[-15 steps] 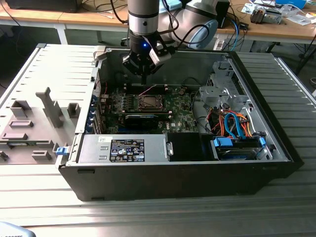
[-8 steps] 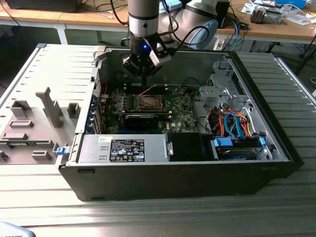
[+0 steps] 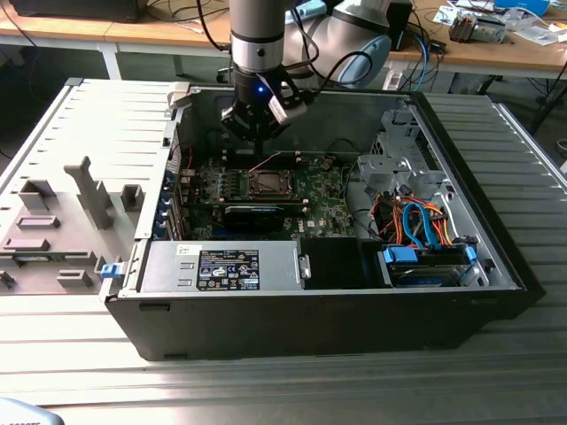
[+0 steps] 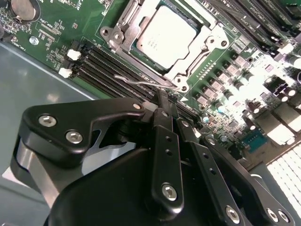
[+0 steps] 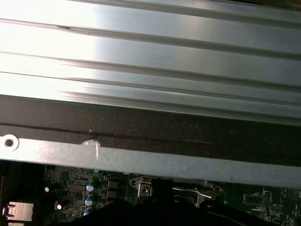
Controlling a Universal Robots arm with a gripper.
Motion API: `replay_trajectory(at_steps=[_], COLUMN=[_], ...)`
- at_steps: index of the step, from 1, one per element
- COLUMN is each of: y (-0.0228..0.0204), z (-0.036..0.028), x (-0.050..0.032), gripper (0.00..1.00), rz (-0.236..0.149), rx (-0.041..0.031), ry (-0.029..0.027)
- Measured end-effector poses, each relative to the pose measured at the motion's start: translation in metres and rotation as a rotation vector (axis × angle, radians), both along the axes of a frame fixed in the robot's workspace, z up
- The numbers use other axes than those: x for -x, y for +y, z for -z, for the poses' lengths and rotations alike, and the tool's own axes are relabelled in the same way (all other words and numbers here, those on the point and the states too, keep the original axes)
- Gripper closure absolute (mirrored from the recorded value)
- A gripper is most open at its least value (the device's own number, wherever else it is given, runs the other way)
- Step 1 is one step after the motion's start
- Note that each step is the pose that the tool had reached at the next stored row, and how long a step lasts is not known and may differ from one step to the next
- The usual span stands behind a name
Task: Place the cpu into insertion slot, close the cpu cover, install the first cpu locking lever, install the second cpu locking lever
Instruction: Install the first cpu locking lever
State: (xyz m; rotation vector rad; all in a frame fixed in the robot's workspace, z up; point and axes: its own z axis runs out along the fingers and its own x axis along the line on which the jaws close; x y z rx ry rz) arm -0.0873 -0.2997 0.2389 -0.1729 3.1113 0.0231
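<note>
Your hand (image 4: 162,101) hangs just above the motherboard (image 4: 61,28), beside the insertion slot (image 4: 164,40), with its fingers (image 4: 165,141) drawn together into a closed tip that grips nothing you can see. In the exterior view the hand (image 3: 257,133) sits over the open computer case (image 3: 310,319), beside the insertion slot (image 3: 266,184).

In the second wrist view the cpu (image 4: 164,33) lies flat inside the insertion slot, its silvery top facing up. The cpu cover (image 4: 195,59) frames it as a shiny metal plate with the chip showing through its window; you cannot tell whether it is fully pressed down. A thin wire locking lever (image 4: 141,82) runs along the slot's edge nearest the hand, between the slot and the black memory slots (image 4: 110,70), and the fingertips are just beside it.

In the first wrist view the case's metal edge (image 5: 150,160) lies over the slot's lever hardware (image 5: 188,190).
</note>
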Motion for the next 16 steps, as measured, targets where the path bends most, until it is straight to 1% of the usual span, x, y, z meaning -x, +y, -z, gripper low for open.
replay_trajectory(at_steps=[4,10,15,16], y=[0.0015,0.0028,0.004,0.0044], z=[0.0049,0.0104,0.0137,0.0157], x=[-0.0006,-0.0007,-0.0029,-0.0039], gripper=[0.89,0.89,0.89,0.89], rz=[0.0,0.005,0.007,0.007], rx=[0.0,-0.0001,-0.0001,0.0], ry=[0.0,0.0,-0.0001,0.0])
